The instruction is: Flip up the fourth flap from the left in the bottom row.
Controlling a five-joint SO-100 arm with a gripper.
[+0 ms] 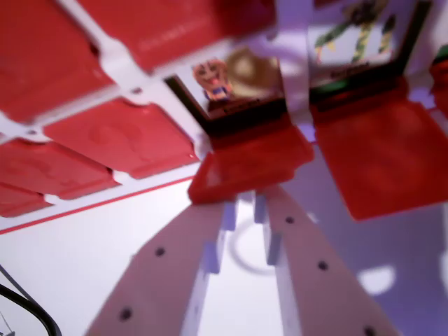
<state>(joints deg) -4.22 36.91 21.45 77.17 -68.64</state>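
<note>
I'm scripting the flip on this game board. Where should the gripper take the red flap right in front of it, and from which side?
Take the red flap by its free near edge, coming from the white base side below it. That edge juts toward the gripper, while the far edge looks hinged under the face card. The blurred view leaves contact uncertain.

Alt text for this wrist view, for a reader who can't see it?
Blurred close-up: the white gripper points at a red flap under a face card. More red flaps fill the wrist view's left; another flap lies right.
</note>
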